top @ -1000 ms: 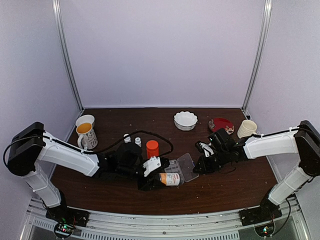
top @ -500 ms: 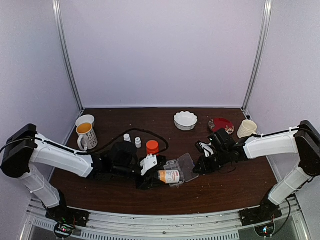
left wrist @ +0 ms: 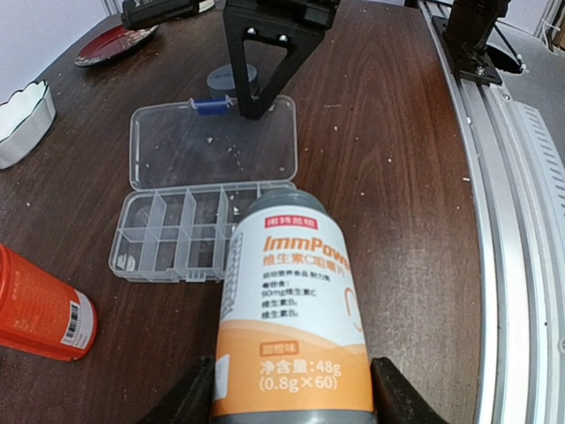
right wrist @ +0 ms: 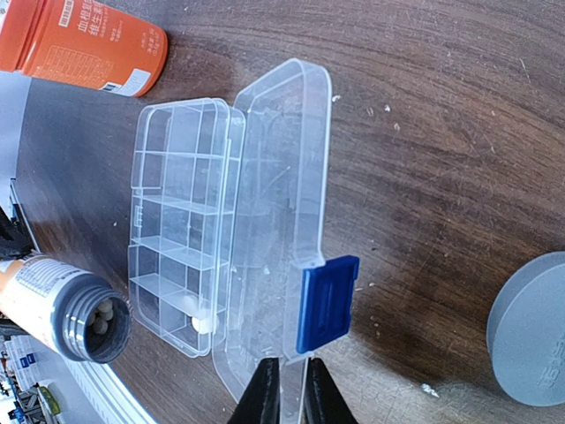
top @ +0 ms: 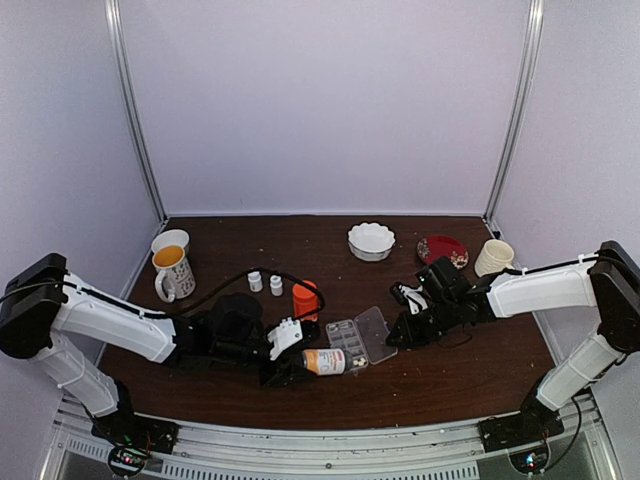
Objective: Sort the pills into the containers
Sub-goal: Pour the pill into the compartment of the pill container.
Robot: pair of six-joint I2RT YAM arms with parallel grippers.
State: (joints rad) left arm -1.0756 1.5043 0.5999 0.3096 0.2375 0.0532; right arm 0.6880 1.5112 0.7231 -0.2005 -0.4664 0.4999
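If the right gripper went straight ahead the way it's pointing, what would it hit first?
Likely the blue latch on the organizer's open lid, just ahead of the right gripper; they may already touch.

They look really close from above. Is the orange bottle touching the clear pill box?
Apart. The right wrist view shows bare brown table between the orange bottle and the clear pill box.

Clear glossy plastic organizer box (right wrist: 177, 221), dark wood-grain table (right wrist: 424, 132), smooth matt grey cap (right wrist: 534, 327)
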